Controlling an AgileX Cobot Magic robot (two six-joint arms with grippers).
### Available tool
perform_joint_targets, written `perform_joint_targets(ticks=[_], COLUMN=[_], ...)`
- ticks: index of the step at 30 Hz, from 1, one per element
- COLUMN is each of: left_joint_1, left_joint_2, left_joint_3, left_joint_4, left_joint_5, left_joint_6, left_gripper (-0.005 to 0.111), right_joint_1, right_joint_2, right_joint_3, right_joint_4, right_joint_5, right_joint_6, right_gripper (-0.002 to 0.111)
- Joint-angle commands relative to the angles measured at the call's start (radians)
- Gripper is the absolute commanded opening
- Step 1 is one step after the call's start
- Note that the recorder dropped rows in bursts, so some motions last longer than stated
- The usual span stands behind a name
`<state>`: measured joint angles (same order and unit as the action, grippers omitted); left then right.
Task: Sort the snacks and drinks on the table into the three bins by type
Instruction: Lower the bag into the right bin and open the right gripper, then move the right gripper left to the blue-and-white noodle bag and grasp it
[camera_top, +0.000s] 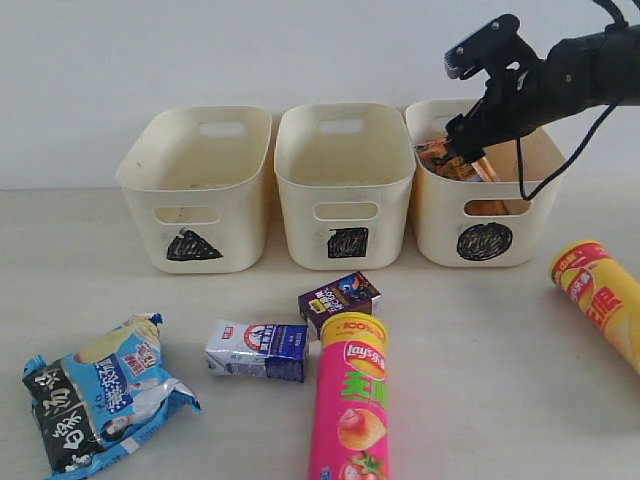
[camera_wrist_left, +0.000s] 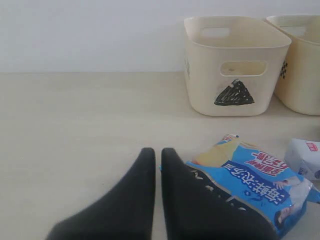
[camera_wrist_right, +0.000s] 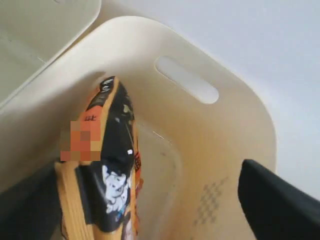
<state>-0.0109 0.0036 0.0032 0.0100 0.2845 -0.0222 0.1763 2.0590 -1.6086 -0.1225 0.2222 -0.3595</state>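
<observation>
Over the circle bin (camera_top: 440, 222), right gripper (camera_top: 462, 142), jaws wide; orange-black bag (camera_wrist_right: 107, 170) on end inside. Likely next: yellow-orange tube (camera_top: 600, 298) on the tabletop (camera_top: 480, 400) at 5 o'clock, long axis 11-to-5, nearer this arm. Beside the blue-white-black bag (camera_wrist_left: 250, 180), left gripper (camera_wrist_left: 157, 156), jaws shut.

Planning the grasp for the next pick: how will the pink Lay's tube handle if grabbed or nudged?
The pink Lay's tube lies on its side on the table, so a sideways nudge would probably roll it. It looks like a stiff cylinder, likely holding shape under the jaws. Its glossy wrap may be slippery; probably light for its size.
</observation>
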Motion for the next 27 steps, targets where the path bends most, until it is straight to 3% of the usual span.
perform_joint_targets(ticks=[1, 9, 12, 18, 27], left_joint_1=[0.003, 0.003, 0.003, 0.003, 0.003], left_joint_2=[-0.004, -0.004, -0.004, -0.004, -0.004], left_joint_3=[-0.003, -0.003, -0.003, -0.003, -0.003], left_joint_4=[-0.001, -0.001, -0.001, -0.001, -0.001], left_joint_5=[-0.006, -0.006, -0.008, -0.008, -0.008], left_joint_6=[-0.006, -0.006, -0.006, -0.006, -0.006], left_gripper=[0.004, 0.004, 0.004, 0.004, 0.004], right_joint_1=[-0.008, -0.008, -0.008, -0.008, -0.005], right_joint_2=[-0.014, -0.110, -0.158, -0.231, -0.281], right_joint_3=[-0.009, -0.009, -0.009, -0.009, -0.009], right_joint_4=[-0.002, -0.002, -0.002, -0.002, 0.045], right_joint_5=[-0.010, 0.089, 0.171, 0.361, 0.580], right_joint_6=[0.023, 0.032, 0.032, 0.005, -0.068], right_gripper=[0.085, 0.071, 0.053, 0.000, 0.000])
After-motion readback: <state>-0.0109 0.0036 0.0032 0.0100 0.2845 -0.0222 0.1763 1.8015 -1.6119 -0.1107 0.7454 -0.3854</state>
